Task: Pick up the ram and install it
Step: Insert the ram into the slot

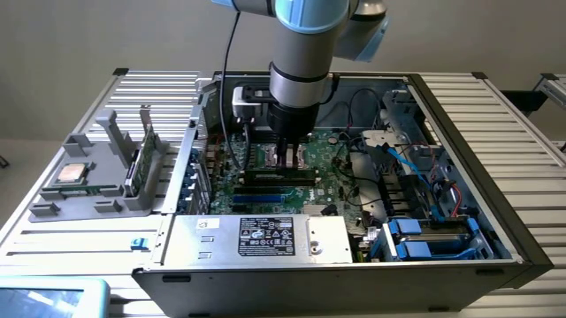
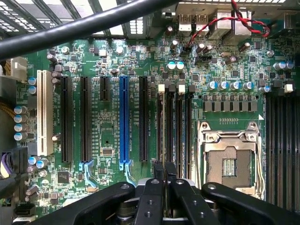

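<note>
My gripper (image 1: 287, 165) reaches down into the open computer case (image 1: 495, 165), over the green motherboard (image 1: 332, 185). Its fingers are shut on the top edge of the ram (image 1: 265, 176), a long dark stick standing upright along the memory slots beside the processor socket (image 2: 229, 159). From the wrist, the gripper (image 2: 164, 180) has its two black fingertips (image 2: 171, 171) pressed close together right over the memory slots (image 2: 180, 126). The stick runs edge-on there and is hard to tell from the slots.
A grey holder (image 1: 53, 209) at the exterior view's left carries a silver-topped processor chip (image 1: 71, 173) and an upright green card (image 1: 146, 159). The power supply box (image 1: 256, 235), blue drive bays (image 1: 433, 238) and loose cables (image 1: 398, 165) crowd the case. A thick black cable (image 2: 84, 23) crosses above the board.
</note>
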### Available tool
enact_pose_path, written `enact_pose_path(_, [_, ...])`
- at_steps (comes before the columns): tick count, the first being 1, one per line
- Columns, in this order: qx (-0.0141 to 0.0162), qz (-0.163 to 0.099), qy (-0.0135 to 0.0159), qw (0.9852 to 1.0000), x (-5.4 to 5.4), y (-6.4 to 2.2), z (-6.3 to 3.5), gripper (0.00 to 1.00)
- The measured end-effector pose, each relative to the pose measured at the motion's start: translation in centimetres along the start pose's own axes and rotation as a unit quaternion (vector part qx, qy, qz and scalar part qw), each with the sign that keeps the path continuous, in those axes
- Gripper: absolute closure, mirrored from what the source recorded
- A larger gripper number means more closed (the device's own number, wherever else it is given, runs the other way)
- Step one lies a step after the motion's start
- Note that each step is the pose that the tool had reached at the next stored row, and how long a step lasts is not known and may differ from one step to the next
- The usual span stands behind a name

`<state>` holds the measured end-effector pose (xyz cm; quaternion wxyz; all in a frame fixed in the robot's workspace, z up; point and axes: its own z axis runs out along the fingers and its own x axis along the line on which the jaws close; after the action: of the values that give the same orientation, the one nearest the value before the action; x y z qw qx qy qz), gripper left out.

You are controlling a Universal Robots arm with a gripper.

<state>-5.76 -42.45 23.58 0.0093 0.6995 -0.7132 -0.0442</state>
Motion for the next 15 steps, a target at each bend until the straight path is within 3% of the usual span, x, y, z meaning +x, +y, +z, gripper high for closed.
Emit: enact_pose_path(15, [0.0, 0.0, 0.0042, 1.0, 0.02, -0.01, 0.13, 0.89])
